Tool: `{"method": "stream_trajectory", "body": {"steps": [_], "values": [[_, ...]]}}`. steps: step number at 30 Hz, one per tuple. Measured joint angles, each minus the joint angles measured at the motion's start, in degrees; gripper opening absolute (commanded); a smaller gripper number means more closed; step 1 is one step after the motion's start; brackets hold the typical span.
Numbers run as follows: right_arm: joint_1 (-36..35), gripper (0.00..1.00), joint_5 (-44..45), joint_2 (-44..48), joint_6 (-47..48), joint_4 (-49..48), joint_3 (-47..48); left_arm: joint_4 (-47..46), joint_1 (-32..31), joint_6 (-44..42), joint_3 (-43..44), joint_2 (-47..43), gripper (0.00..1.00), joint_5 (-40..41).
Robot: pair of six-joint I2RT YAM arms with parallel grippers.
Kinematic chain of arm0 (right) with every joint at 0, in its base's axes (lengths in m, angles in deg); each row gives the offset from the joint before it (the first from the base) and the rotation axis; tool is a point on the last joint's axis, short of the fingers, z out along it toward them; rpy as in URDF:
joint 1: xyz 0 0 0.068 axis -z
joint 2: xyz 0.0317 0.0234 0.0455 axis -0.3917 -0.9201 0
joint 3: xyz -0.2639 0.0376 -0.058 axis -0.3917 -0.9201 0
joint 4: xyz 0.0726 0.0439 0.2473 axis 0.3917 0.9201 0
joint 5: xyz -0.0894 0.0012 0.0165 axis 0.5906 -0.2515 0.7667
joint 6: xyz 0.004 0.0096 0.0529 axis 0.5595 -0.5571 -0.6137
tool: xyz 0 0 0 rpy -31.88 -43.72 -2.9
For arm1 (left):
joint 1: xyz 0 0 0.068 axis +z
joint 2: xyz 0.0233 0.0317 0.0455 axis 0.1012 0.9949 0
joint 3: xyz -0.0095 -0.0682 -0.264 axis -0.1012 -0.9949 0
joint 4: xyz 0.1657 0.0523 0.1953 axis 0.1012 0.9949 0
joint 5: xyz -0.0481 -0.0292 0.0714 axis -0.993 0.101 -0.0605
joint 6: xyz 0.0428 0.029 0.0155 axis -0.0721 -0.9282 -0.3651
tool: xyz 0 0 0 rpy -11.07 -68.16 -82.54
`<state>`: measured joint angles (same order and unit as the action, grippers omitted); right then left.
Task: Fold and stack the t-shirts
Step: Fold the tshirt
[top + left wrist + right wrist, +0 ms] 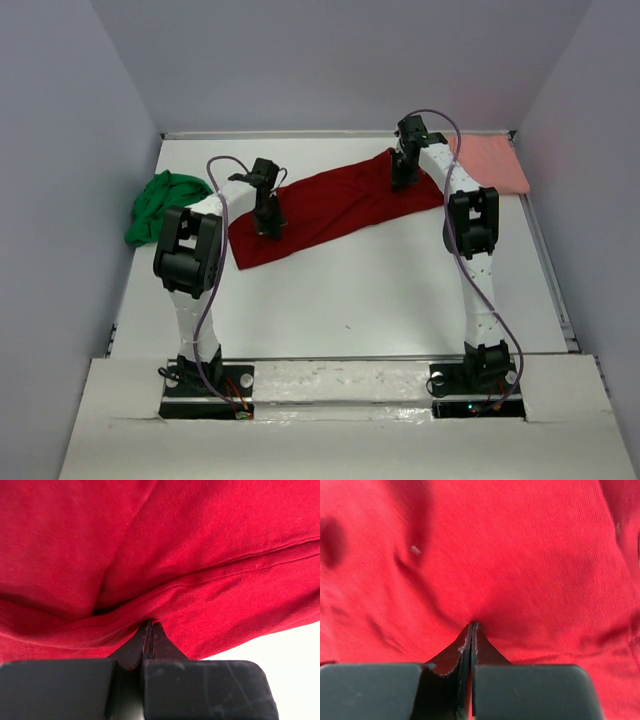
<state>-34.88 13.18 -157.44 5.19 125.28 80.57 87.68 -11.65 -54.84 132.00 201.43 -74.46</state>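
The dark red cloth t-shirt (330, 205) lies spread on the white table (350, 300) as a long band, its long axis running from near-left to far-right. The left gripper (268, 226) sits on the band's near-left part and the right gripper (403, 180) on its far-right end, so each arm has one end of the shirt under it. The bright green cloth t-shirt (160, 205) is bunched at the left edge, near the left arm. The salmon pink cloth t-shirt (492, 162) lies flat at the far right, just beyond the right gripper. The overhead view gives this layout but hides the fingertips. The wrist views show them: both pairs of jaws are clenched together, each with a pinch of red fabric gathered at its tips. The next move is probably a release and regrasp by the right gripper at its end of the band.
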Motion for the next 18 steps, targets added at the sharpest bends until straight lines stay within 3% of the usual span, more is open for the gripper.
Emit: {"method": "stream_trajectory", "body": {"steps": [18], "values": [[0.11,0.00,0.09,1.18,0.24,-0.22,-2.32,-0.72,-0.92,1.60,-0.17,1.66,0.00,-0.66]]}}
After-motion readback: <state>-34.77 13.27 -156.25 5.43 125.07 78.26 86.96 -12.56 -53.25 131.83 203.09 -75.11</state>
